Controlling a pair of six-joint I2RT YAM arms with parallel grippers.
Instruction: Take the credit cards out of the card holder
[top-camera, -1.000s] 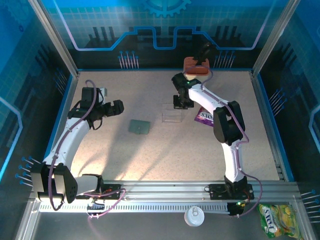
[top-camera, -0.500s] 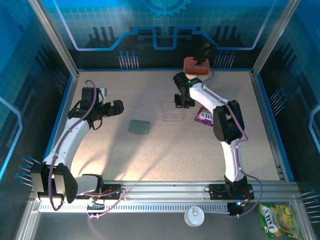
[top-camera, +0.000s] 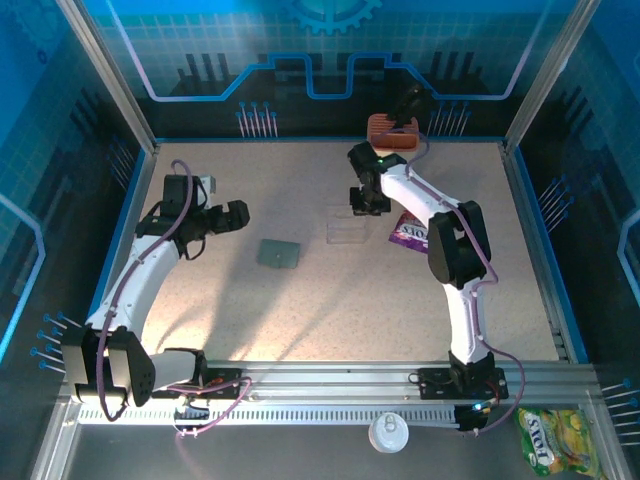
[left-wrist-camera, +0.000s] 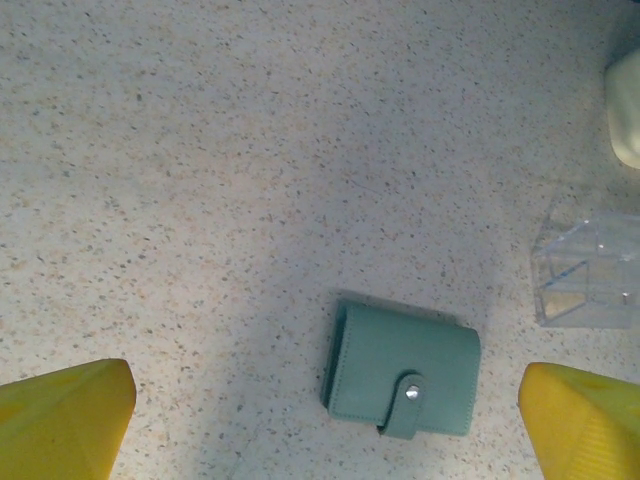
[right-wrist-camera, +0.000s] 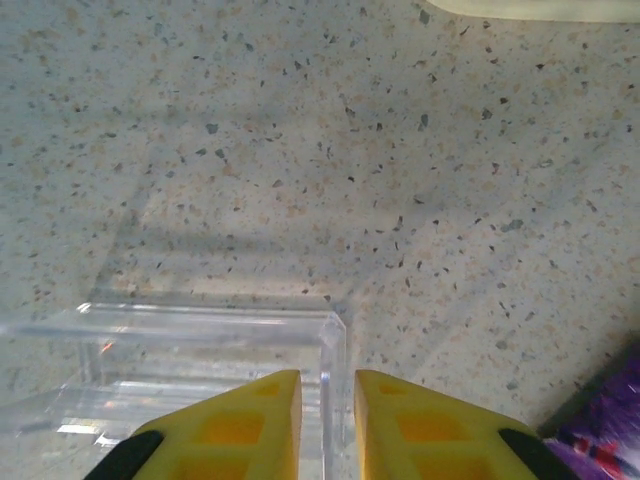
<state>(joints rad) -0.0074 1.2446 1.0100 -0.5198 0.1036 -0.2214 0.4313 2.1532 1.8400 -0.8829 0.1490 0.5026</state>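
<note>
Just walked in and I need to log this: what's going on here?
The card holder lies closed on the table, snap fastened, untouched. The left gripper hovers to its left, wide open. The right gripper is off at a clear plastic box, one box wall between its barely parted fingers; whether it grips is unclear.

Flat teal card holder (left-wrist-camera: 400, 370), apparently closed

Open table (top-camera: 250, 320) surrounds the card holder (top-camera: 279, 254); a clear box (top-camera: 346, 233) stands near its right
</note>
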